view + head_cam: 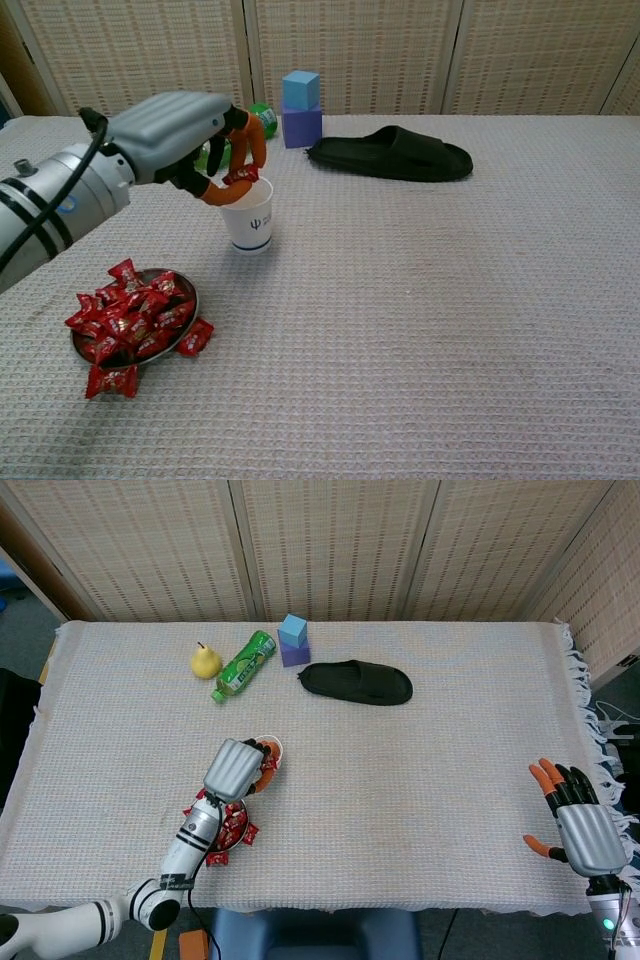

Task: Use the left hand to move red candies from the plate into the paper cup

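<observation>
Left hand pinches one red candy just above the paper cup.
The plate of candies sits near on the bench; the right hand rests empty, fingers spread.

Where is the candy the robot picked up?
In the chest view, the red candy is pinched by the left hand right over the paper cup, up past the plate.
</observation>
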Available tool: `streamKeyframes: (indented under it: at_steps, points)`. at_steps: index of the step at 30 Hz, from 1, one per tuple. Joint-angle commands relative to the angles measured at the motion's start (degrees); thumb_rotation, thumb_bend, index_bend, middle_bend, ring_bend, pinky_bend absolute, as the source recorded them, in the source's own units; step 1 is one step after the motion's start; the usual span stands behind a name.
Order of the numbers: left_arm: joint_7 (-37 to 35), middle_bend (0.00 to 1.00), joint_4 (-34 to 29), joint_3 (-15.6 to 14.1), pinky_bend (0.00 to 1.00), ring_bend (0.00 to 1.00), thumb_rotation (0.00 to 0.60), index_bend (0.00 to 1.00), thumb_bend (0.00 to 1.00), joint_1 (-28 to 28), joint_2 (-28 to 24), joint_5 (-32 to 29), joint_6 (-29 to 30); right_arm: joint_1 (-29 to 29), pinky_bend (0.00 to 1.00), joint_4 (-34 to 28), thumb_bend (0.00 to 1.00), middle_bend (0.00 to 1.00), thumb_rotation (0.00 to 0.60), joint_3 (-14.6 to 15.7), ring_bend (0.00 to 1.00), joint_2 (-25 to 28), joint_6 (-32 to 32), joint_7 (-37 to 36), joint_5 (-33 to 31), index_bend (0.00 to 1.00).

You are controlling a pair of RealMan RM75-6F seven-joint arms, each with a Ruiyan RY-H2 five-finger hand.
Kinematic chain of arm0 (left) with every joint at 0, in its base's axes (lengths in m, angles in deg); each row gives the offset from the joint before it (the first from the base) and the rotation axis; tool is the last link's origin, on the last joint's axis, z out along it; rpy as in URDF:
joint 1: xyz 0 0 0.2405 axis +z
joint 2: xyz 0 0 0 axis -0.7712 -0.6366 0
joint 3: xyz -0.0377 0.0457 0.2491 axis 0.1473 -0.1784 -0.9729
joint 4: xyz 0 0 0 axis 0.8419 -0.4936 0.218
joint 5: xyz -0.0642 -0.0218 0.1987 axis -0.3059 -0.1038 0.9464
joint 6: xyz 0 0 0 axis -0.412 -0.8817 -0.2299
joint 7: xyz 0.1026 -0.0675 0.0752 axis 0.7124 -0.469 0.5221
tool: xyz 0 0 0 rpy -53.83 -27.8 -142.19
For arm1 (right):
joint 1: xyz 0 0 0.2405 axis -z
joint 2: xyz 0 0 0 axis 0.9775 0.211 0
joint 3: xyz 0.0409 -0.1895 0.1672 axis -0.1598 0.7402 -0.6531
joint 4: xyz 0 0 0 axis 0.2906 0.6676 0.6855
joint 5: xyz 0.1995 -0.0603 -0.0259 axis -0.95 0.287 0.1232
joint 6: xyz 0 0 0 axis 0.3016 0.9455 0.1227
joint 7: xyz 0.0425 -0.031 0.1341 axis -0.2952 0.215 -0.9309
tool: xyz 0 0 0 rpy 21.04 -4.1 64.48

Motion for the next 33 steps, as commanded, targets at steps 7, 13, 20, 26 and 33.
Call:
streamKeyframes:
  at_steps: [7,13,20,26,33]
  points:
    - [3.64,0.53,12.37,1.53,0.92,0.57,0.600,0.49,0.43,-8.05,6.80,-5.90,-3.67,-0.03,0.00,0.20,0.04,0.00,0.600,-0.33,0.00,0.25,-0.53,-0.34,-1.16,0.00]
    - [3.34,0.52,14.23,0.21,0.92,0.57,0.600,0.46,0.43,-8.67,6.91,-6.11,-2.29,0.19,0.00,0.25,0.04,0.00,0.600,-0.16,0.00,0.37,-0.08,-0.64,-0.74,0.00]
    - [4.29,0.50,12.84,-1.36,0.92,0.57,0.600,0.44,0.43,-8.33,4.64,-6.72,-1.36,0.11,0.00,0.09,0.04,0.00,0.600,0.00,0.00,0.31,-0.18,-0.43,-0.41,0.00]
    - [8.95,0.42,12.09,-2.24,0.92,0.55,0.600,0.30,0.43,-8.18,3.52,-9.82,-1.29,0.27,0.00,-0.07,0.04,0.00,0.600,0.02,0.00,0.31,0.27,-0.39,-0.16,0.00]
    - [11.62,0.36,9.82,-3.78,0.93,0.53,0.600,0.15,0.43,-8.08,3.15,-9.49,1.39,0.35,0.00,-0.10,0.04,0.00,0.600,0.11,0.00,0.46,0.44,-0.65,0.06,0.00]
